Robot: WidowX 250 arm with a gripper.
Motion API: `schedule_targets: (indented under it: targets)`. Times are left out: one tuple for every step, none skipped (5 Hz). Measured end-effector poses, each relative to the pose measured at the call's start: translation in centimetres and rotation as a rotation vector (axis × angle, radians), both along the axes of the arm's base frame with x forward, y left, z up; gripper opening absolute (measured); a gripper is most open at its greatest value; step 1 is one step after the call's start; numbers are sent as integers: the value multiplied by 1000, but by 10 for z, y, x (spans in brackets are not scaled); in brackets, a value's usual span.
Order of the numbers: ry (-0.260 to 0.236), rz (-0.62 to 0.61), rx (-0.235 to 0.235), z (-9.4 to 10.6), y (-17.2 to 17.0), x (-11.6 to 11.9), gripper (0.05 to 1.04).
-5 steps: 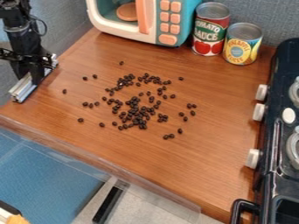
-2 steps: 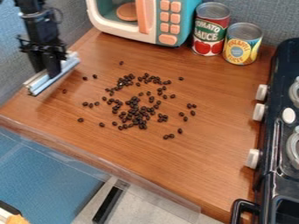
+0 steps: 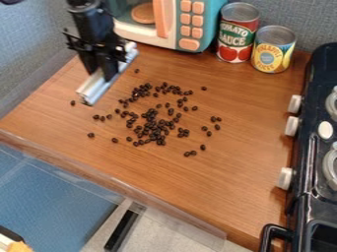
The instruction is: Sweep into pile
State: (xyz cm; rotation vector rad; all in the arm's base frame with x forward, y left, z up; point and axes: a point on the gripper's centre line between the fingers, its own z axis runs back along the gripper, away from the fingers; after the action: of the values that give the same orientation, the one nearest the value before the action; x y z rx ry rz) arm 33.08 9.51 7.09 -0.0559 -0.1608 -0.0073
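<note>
At the upper left of the table, the black gripper (image 3: 103, 74) hangs down, shut on a long pale silver sweeping bar (image 3: 99, 89). The bar slants from lower left to upper right, its lower end just left of the scattered beans. Dark beans (image 3: 155, 129) lie loosely spread over the left and middle of the wooden table, densest around the centre of the spread. Single beans lie apart, such as one bean (image 3: 91, 135) at the lower left and one bean (image 3: 203, 147) at the lower right. Part of the table behind the bar is hidden.
A toy microwave (image 3: 189, 24) stands at the back edge, with a tomato sauce can (image 3: 237, 33) and a pineapple can (image 3: 272, 49) to its right. A dark toy stove (image 3: 309, 162) borders the right side. A clear ledge (image 3: 118, 184) runs along the table's front edge.
The gripper has moved right from the left edge, carrying the bar toward the beans. Two beans at the upper left are now hidden behind the bar and gripper.
</note>
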Motion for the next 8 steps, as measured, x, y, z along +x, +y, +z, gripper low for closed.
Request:
schedule_targets:
  targets:
    - [-37, 68, -37, 5, -39, 5, 371]
    - [-12, 145, -62, 6, -61, 10, 371]
    - [-9, 134, -89, 7, -98, 14, 371]
    - [-25, 160, -135, 8, -125, 19, 371]
    - [-7, 156, -145, -4, -148, 21, 371]
    - [15, 163, -149, -14, -162, 20, 371]
    - [27, 179, -164, -22, -166, 14, 371]
    - [45, 169, -176, -30, -168, 5, 371]
